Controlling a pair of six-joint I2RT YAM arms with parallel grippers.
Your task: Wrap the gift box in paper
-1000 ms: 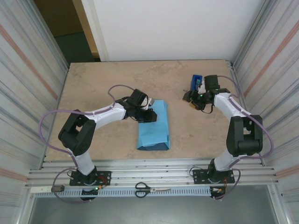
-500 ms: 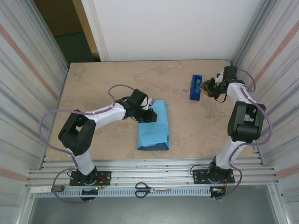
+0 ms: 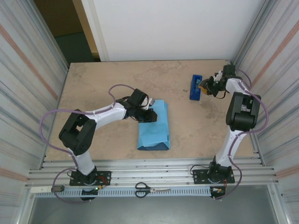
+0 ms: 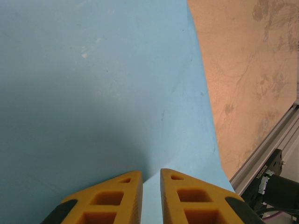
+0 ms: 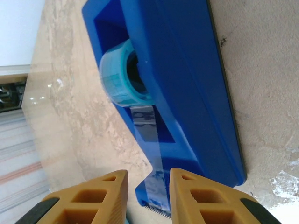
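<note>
The paper (image 3: 156,130) lies folded as a light blue parcel in the middle of the table, with a dark navy strip along its near edge. The gift box is hidden. My left gripper (image 3: 150,115) rests on the parcel's far half. In the left wrist view its fingers stand almost together, tips (image 4: 151,175) down on the light blue paper (image 4: 103,84). My right gripper (image 3: 203,88) is at the blue tape dispenser (image 3: 195,87). It is open (image 5: 148,175), with the loose tape end at the dispenser's cutter between the fingers.
The tape dispenser (image 5: 187,84) holds a teal roll (image 5: 124,74) and stands at the back right near the metal side wall. Scissors (image 3: 152,189) lie on the front rail between the arm bases. Bare tabletop (image 3: 98,84) lies to the left.
My right gripper has swung back and to the right, coming in beside the tape dispenser, and its jaws have narrowed. The left arm and the paper have not moved.
</note>
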